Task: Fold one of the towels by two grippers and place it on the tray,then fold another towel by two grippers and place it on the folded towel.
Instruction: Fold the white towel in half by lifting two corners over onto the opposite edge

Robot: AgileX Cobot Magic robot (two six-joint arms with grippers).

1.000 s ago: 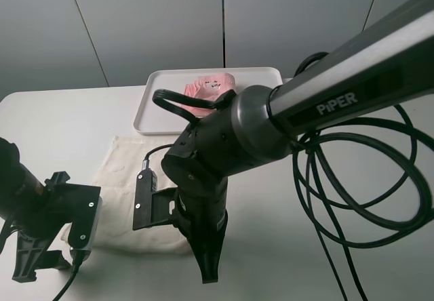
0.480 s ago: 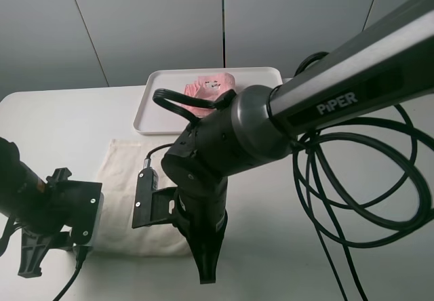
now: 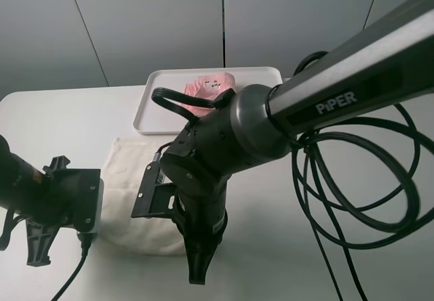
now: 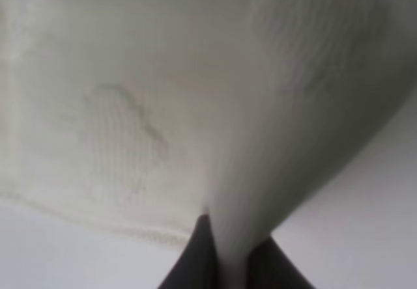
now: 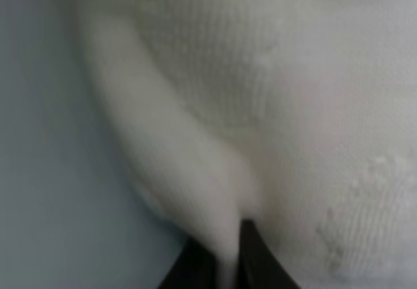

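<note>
Two claws pinch the cream-white towel point(image 3: 132, 172) while the pink towel point(image 3: 210, 87) sits on the tray point(image 3: 152, 114).

The left gripper point(image 4: 233, 266) is closed tight on a thin fold of the cream-white towel, and the cloth rises up between its two dark tips. The right gripper point(image 5: 227, 263) does the same: its tips are squeezed narrow, with a soft fold of the same towel caught between them. The cream-white towel lies spread on the white table point(image 3: 54, 118), just in front of the tray. Both claws hold it at its near edge, one toward each side. The pink towel is bunched up small at the far part of the tray, well apart from the cream one. Black cables point(image 3: 352, 199) loop on the table at the right.
</note>
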